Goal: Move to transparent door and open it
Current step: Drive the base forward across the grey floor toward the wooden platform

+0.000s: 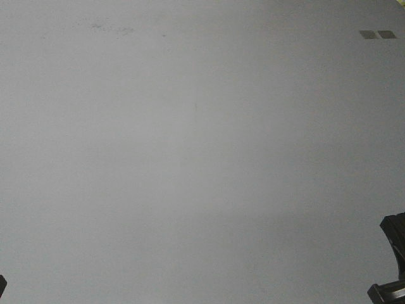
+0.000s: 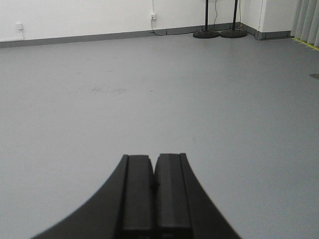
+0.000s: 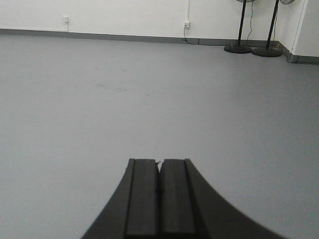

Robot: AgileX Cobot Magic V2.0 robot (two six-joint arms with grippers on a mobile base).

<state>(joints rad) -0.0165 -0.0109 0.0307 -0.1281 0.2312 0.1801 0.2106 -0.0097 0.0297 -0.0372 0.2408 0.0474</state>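
The transparent door is out of view in every frame. My left gripper (image 2: 154, 160) is shut and empty, its two black pads pressed together, pointing out over bare grey floor. My right gripper (image 3: 159, 163) is likewise shut and empty above the grey floor. In the front view only grey floor shows, with a black part of the right arm (image 1: 392, 259) at the lower right edge and a sliver of black at the lower left corner.
A white wall with a grey skirting (image 2: 99, 36) runs across the far side. Two black round-based stands (image 2: 206, 33) (image 3: 239, 48) are at the far right. Vertical blinds (image 2: 306, 22) hang at the right. Two dark floor patches (image 1: 378, 35) lie ahead right.
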